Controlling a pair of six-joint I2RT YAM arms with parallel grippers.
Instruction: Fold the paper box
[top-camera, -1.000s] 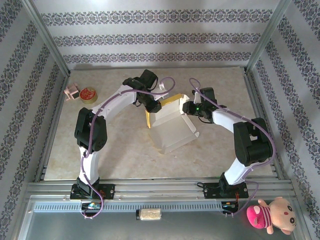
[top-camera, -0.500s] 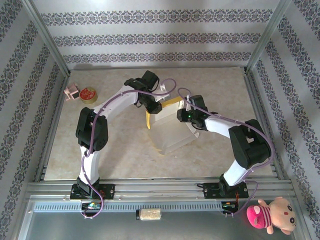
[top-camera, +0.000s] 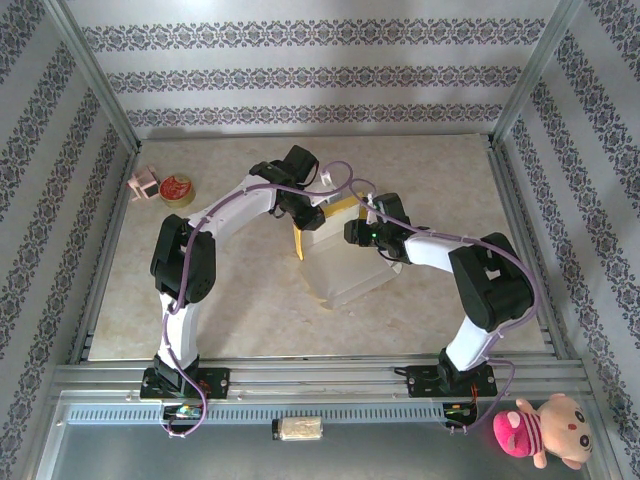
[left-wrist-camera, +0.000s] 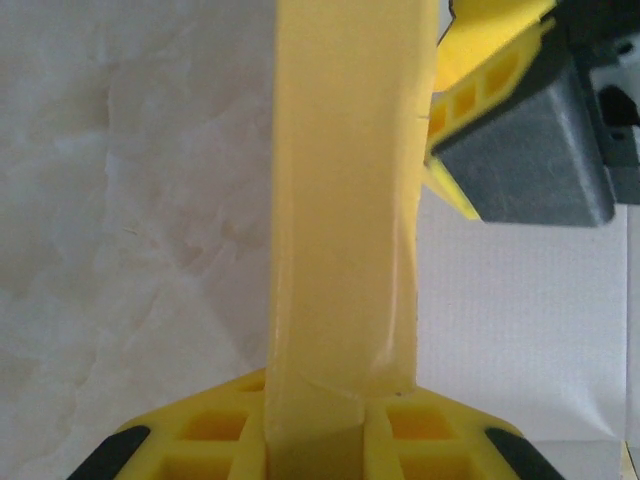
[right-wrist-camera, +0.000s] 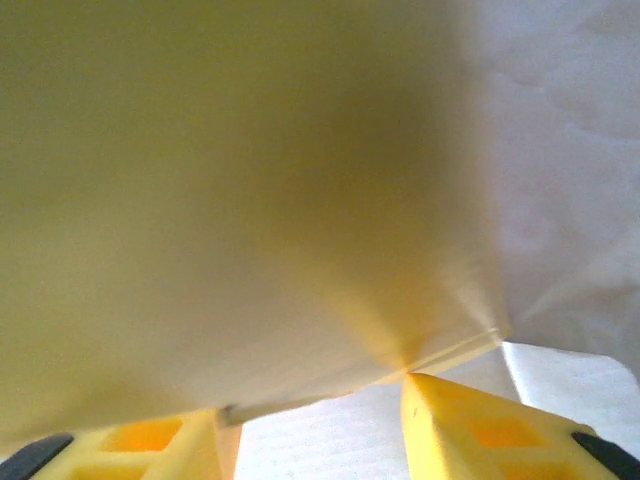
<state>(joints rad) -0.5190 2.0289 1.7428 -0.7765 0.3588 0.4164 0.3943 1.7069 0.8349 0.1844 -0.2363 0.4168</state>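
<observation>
The paper box (top-camera: 345, 265) lies mid-table as a white sheet with yellow flaps raised along its far and left edges. My left gripper (top-camera: 308, 214) is at the far left corner, shut on a narrow yellow flap (left-wrist-camera: 345, 200) that rises straight out of its jaws (left-wrist-camera: 340, 400). From the right, my right gripper (top-camera: 358, 232) reaches over the far edge. Its jaws (right-wrist-camera: 318, 397) stand open under a wide yellow flap (right-wrist-camera: 230, 190), whose lower edge rests across both fingertips, with the white panel (right-wrist-camera: 320, 440) showing between them. One right finger (left-wrist-camera: 520, 150) shows beside the held flap.
A small round red tin (top-camera: 177, 189) and a pink object (top-camera: 144, 184) sit at the far left of the table. A pink plush toy (top-camera: 535, 426) lies off the table at the near right. Metal frame posts (top-camera: 95, 90) and patterned walls enclose the table.
My right gripper has moved left over the box's far edge and its jaws have opened. The left gripper has kept its hold on the flap and hardly moved.
</observation>
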